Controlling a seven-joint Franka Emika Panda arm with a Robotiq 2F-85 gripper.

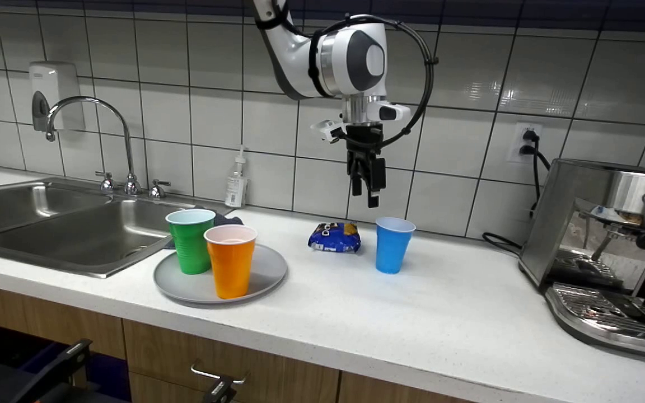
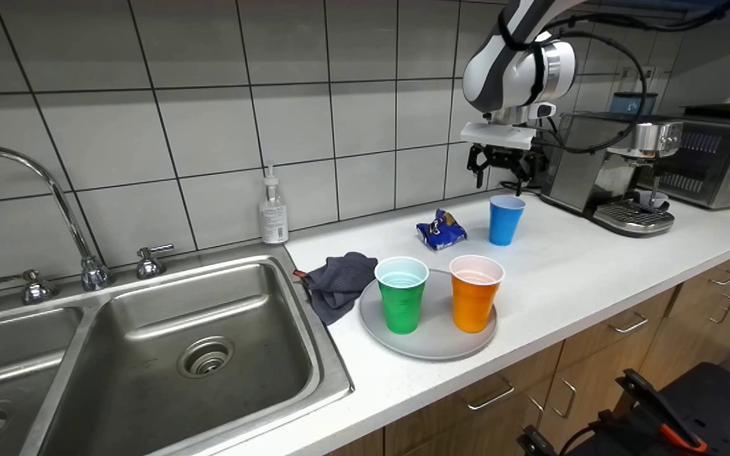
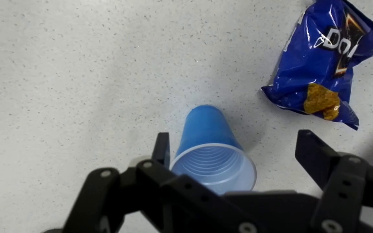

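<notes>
My gripper (image 1: 365, 193) (image 2: 499, 184) (image 3: 235, 145) stands open and points down, holding nothing. Nearest to it is a blue cup (image 1: 393, 246) (image 2: 505, 221) (image 3: 206, 126), upright on the white counter below the fingertips. In the wrist view the cup's white-lined mouth shows between the fingers, closer to the left one, and my gripper hides part of its rim. Beside the cup lies a blue chip bag (image 1: 335, 238) (image 2: 441, 230) (image 3: 322, 64). A grey plate (image 1: 272, 268) (image 2: 435, 348) carries a green cup (image 1: 191, 243) (image 2: 401, 304) and an orange cup (image 1: 231, 266) (image 2: 474, 297).
A steel sink (image 2: 200, 335) with a tall faucet (image 1: 115, 115) adjoins the plate's side. Near it are a dark cloth (image 2: 339, 282) and a soap bottle (image 2: 274, 218). Past the blue cup stands an espresso machine (image 1: 580, 190). The tiled wall (image 1: 210, 117) runs along the back.
</notes>
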